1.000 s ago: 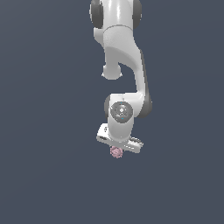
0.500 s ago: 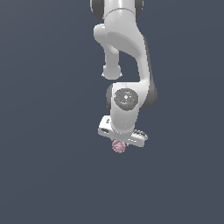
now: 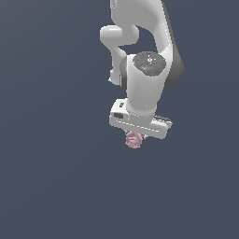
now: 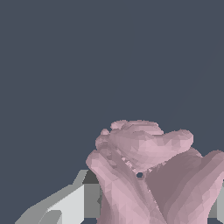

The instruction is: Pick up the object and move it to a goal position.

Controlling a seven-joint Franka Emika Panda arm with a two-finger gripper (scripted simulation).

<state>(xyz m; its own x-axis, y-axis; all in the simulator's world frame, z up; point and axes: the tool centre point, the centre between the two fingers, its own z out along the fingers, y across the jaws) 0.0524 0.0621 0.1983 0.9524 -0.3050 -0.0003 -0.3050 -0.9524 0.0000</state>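
The object (image 3: 134,140) is a small pale-pink knobbly blob that sticks out just under my white gripper (image 3: 136,136) in the exterior view. The gripper is shut on it and carries it in the air. The gripper's body hides the fingers in that view. In the wrist view the object (image 4: 148,175) fills the lower part of the picture, close to the camera, and one grey-white finger (image 4: 70,203) shows beside it. Part of the other finger shows at the right edge.
Only a plain dark grey-blue background shows around the arm (image 3: 144,56) in both views. No table edge, container or other object is in view.
The arm has come closer to the exterior camera and risen in the picture, carrying the object with it. The grip on the object is unchanged.
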